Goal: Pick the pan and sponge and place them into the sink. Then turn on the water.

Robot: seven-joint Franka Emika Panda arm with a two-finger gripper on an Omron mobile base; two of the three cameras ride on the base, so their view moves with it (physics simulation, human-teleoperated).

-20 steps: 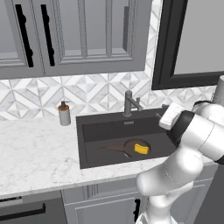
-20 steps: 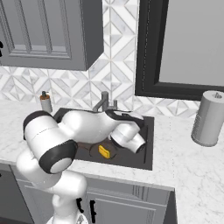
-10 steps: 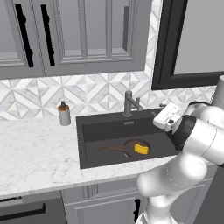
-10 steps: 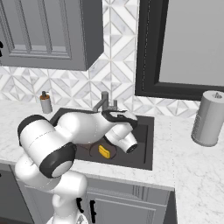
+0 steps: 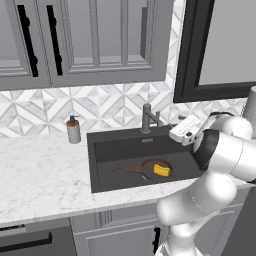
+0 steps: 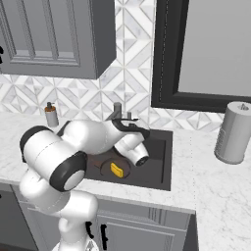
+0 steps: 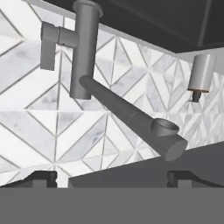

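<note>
Round dark brown frying pan (image 5: 151,168) and yellow sponge (image 5: 161,170) seen lying in dark grey sink (image 5: 100,150). Gripper (image 7: 112,177) spread wide, empty, aimed at grey metal faucet (image 7: 85,52). Rigid, probably slick; side lever best taken.

White marble counter (image 5: 40,175), soap bottle (image 5: 73,129), paper towel roll (image 6: 234,132), sink (image 5: 107,150)

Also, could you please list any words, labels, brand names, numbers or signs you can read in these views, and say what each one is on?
None: no readable text on the soap bottle, faucet, sink, cabinets or paper towel roll.
</note>
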